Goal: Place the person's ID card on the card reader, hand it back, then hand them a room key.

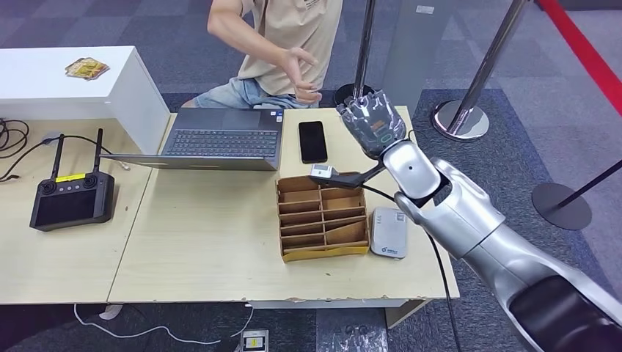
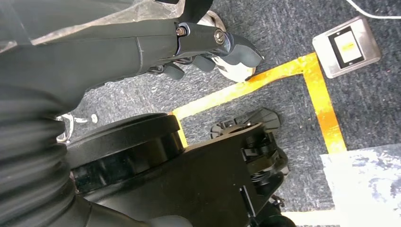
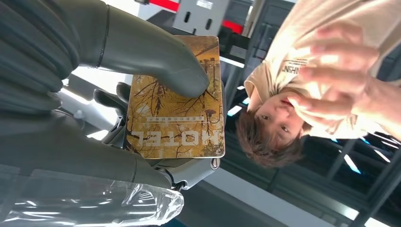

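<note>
Right wrist view: room key (image 3: 176, 111), judged thin, stiff, light and slick, is pinched flat by the right hand (image 3: 94, 94) between thumb and fingers (image 3: 111, 97), just short of the person's hand (image 3: 340, 75); free edge is left graspable.

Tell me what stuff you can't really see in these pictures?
- The room key: the head view gives the back of the right hand, which hides the card; its small print is unreadable in the right wrist view.
- The person's hand: blurred in the right wrist view.
- The person: cut off by the head view's top edge.
- The left hand: its fingers partly hidden behind its own cover.
</note>
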You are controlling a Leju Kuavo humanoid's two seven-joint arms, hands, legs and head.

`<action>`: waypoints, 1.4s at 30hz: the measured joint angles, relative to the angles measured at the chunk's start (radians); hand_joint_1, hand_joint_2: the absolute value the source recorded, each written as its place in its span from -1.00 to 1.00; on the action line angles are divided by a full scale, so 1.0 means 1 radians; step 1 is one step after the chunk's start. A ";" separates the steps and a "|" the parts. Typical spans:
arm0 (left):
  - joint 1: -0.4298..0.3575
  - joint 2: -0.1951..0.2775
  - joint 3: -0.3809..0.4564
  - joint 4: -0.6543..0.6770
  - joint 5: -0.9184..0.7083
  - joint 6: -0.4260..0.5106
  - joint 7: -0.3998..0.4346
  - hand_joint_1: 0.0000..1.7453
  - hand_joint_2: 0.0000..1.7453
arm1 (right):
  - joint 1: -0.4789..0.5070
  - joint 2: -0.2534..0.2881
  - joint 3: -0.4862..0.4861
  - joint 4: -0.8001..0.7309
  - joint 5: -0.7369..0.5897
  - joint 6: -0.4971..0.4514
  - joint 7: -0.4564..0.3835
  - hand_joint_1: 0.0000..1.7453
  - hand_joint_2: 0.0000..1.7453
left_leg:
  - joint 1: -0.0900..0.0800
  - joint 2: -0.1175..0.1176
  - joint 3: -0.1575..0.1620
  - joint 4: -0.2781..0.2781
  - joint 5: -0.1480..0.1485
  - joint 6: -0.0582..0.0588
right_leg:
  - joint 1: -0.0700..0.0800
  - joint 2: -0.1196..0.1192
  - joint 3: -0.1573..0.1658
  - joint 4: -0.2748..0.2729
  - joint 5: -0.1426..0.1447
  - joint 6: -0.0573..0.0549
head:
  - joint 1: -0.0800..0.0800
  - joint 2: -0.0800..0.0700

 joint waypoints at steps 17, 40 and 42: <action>-0.016 0.000 0.000 0.002 0.014 0.007 -0.005 -1.00 1.00 | -0.015 -0.031 0.007 0.041 -0.052 0.078 -0.010 1.00 1.00 | 0.000 0.000 0.000 0.000 0.000 0.000 | 0.000 0.000 0.000 0.000 0.000 0.000 | 0.000 0.000; -0.025 0.001 0.001 0.009 0.023 0.015 -0.004 -1.00 1.00 | -0.009 -0.043 -0.016 0.086 -0.133 -0.010 0.028 -1.00 1.00 | 0.000 0.000 -0.001 0.000 0.000 0.000 | 0.000 0.000 -0.001 0.000 0.000 0.000 | 0.000 0.000; -0.025 0.001 0.001 0.010 0.022 0.015 -0.002 -1.00 1.00 | -0.006 -0.045 -0.023 0.086 -0.139 -0.022 0.035 -1.00 1.00 | 0.000 0.000 -0.001 0.000 0.000 0.000 | 0.000 0.000 -0.001 0.000 0.000 0.000 | 0.000 0.000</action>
